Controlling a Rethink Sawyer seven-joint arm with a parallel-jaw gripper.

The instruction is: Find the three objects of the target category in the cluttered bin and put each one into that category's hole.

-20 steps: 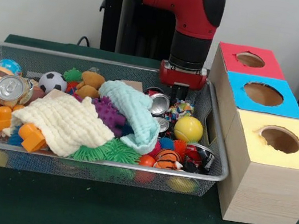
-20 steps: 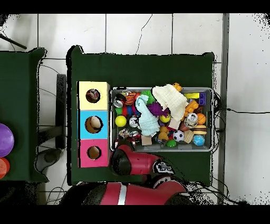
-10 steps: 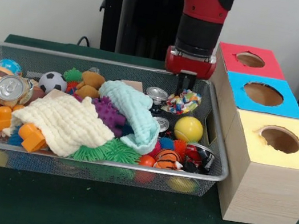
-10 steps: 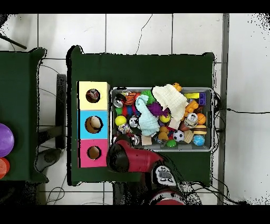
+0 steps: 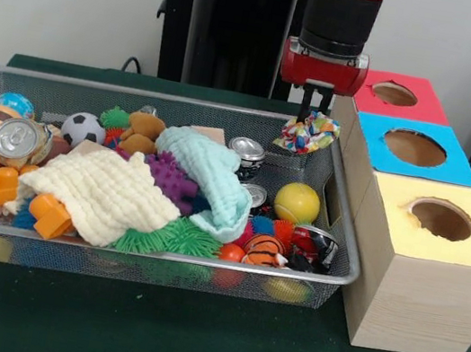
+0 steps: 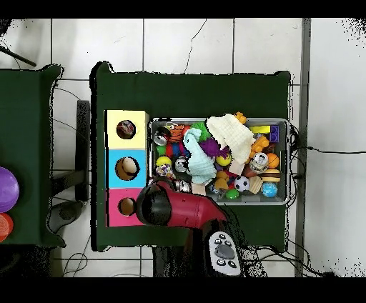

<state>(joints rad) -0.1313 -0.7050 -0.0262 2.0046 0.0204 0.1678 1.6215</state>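
The wire bin [image 5: 338, 214] is sitting below the claw, and the three-hole box [image 5: 421, 263] is standing just to the claw's side, its red hole [image 5: 394, 94] nearest, then the blue hole [image 5: 415, 147], then the yellow hole [image 5: 441, 219]. The claw [image 5: 313, 109] is hanging over the bin's far corner, pinching the multicoloured fabric toy [image 5: 307, 135]. That toy is dangling directly beneath the fingertips, clear of the clutter, level with the bin's rim.
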